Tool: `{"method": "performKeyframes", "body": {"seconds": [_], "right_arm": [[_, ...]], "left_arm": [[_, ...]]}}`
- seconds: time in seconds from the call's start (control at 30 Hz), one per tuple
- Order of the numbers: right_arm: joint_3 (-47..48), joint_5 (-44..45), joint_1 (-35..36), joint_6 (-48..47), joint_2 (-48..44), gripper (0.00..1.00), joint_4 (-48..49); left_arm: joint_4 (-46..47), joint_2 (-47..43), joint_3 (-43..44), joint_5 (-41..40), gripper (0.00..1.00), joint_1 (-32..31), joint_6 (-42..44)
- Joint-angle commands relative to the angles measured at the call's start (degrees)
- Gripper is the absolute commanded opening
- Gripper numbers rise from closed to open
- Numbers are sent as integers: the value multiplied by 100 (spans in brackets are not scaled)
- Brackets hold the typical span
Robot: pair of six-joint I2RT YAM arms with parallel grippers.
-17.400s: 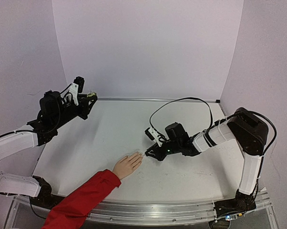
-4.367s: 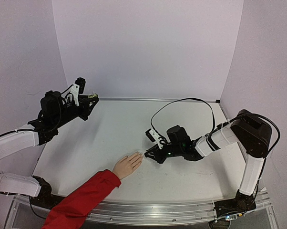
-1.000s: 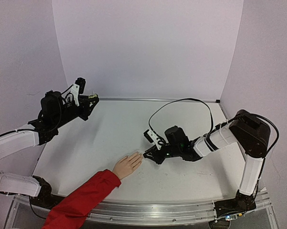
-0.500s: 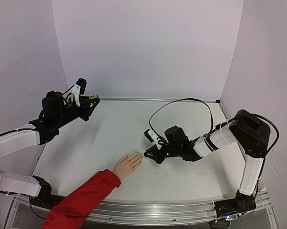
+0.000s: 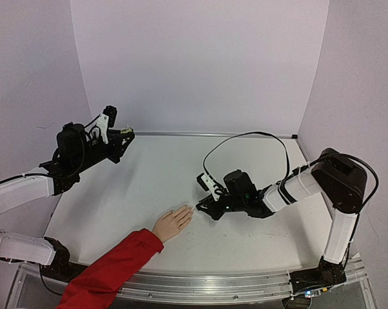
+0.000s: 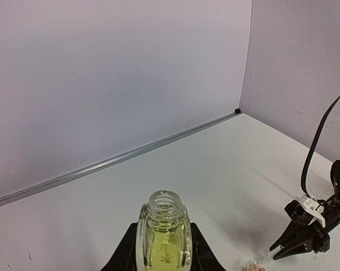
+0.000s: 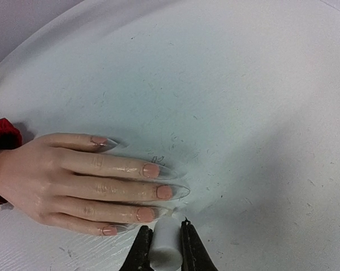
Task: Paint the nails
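Yellow-green polish fills the uncapped bottle [image 6: 162, 234], which the left gripper [image 5: 121, 134] clamps upright at the table's [image 5: 162, 167] far left. It is well apart from the work, likely kept there for re-dipping. Hand [image 5: 173, 223] lies flat near the front edge on a red sleeve [image 5: 110, 270], its nails [image 7: 151, 169] pointing at the right gripper [image 5: 203, 207]. That gripper pinches the white cap [image 7: 165, 247] low, brush end just beside one nail tip, probably to stroke along it.
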Motion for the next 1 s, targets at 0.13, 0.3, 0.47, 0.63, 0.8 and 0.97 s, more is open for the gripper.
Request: {"method": "performKeyframes", "body": {"seconds": [0.13, 0.3, 0.47, 0.63, 0.8, 0.97], "right_arm": [[-92, -300, 39, -27, -317, 0, 209], [-14, -497, 36, -36, -226, 0, 166], [22, -544, 48, -36, -153, 0, 146], [80, -585, 47, -45, -72, 0, 102], [119, -562, 55, -60, -20, 0, 65], [178, -522, 57, -54, 40, 0, -6]], "left_arm": [[378, -152, 133, 72, 0, 34, 35], [378, -128, 132, 72, 0, 34, 24], [378, -108, 142, 84, 0, 34, 33], [378, -77, 141, 88, 0, 34, 42], [378, -62, 148, 89, 0, 36, 44], [377, -37, 159, 103, 0, 39, 44]]}}
